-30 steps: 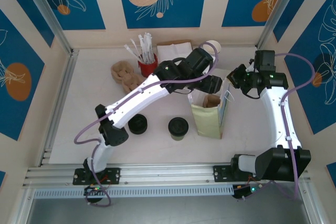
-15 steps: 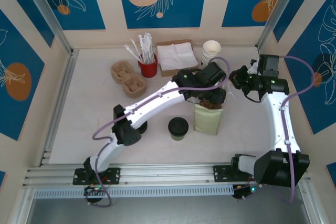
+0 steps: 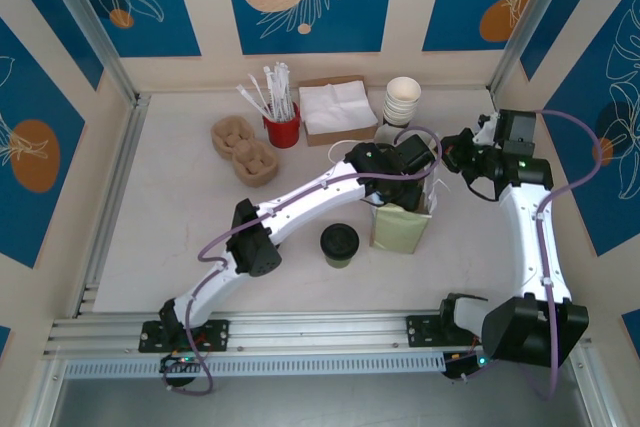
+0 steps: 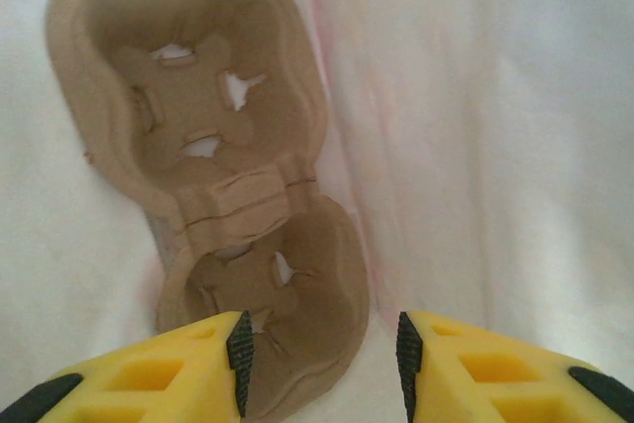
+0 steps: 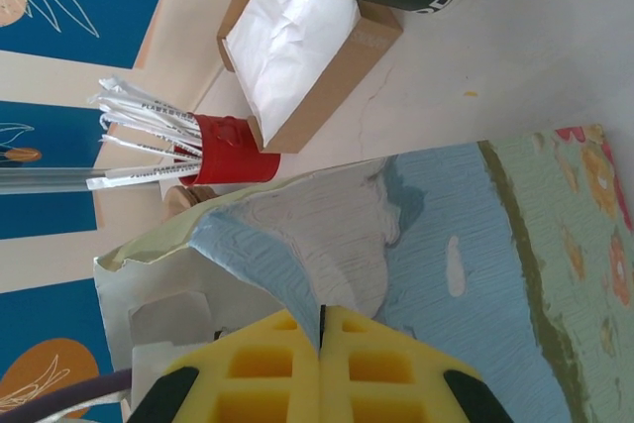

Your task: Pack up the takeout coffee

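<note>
- Judging by how things lie, the bag is being readied and the drink itself is not yet packed; the takeout coffee [image 3: 339, 244], a small olive-green paper cup with a round black plastic lid, stands upright on the white desk [image 3: 180, 217], just left of the pale green paper bag [image 3: 398, 229].
- Inside that bag a brown moulded-pulp cup carrier [image 4: 228, 96] with 2 wells lies flat on the bottom, against the white inner wall.
- The left hand [image 4: 319, 349] hangs just above the carrier's near well, jaws apart and clamping nothing that I can make out.
- The right hand [image 5: 322, 329] is closed, pinching the bag's rim so the mouth stands open.
- The next move, I would say, calls for lifting the left hand straight out of the bag without snagging the paper, then taking the cup by its sides and keeping it level.
- The left arm runs diagonally from the near-left corner, elbow raised, wrist tipped down into the bag; the right arm climbs the right side and bends in toward the rim.
</note>
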### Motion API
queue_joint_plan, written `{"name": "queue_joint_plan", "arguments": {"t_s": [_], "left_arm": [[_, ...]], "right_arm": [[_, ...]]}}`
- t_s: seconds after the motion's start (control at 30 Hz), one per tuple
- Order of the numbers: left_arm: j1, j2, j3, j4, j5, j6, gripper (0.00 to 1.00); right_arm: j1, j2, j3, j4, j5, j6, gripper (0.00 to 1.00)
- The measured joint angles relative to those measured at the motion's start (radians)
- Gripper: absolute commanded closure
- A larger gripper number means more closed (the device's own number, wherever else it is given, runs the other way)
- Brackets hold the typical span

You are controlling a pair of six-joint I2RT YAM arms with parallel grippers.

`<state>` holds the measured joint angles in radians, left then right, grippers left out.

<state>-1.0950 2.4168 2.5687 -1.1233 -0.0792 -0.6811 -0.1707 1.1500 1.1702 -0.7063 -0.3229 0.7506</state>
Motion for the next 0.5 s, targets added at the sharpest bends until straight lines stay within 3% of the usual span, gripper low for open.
{"name": "queue_joint_plan", "arguments": {"t_s": [0.2, 0.5], "left_arm": [[0.002, -0.002, 0.000, -0.004, -0.038, -0.030, 0.45], [0.013, -0.016, 0.001, -0.004, -0.049, -0.093, 0.45]], "right_arm": [[0.000, -0.086, -0.059, 0.013, -0.003, 0.014, 1.00], [0.040, -0.193, -0.160, 0.063, 0.008, 0.065, 1.00]]}}
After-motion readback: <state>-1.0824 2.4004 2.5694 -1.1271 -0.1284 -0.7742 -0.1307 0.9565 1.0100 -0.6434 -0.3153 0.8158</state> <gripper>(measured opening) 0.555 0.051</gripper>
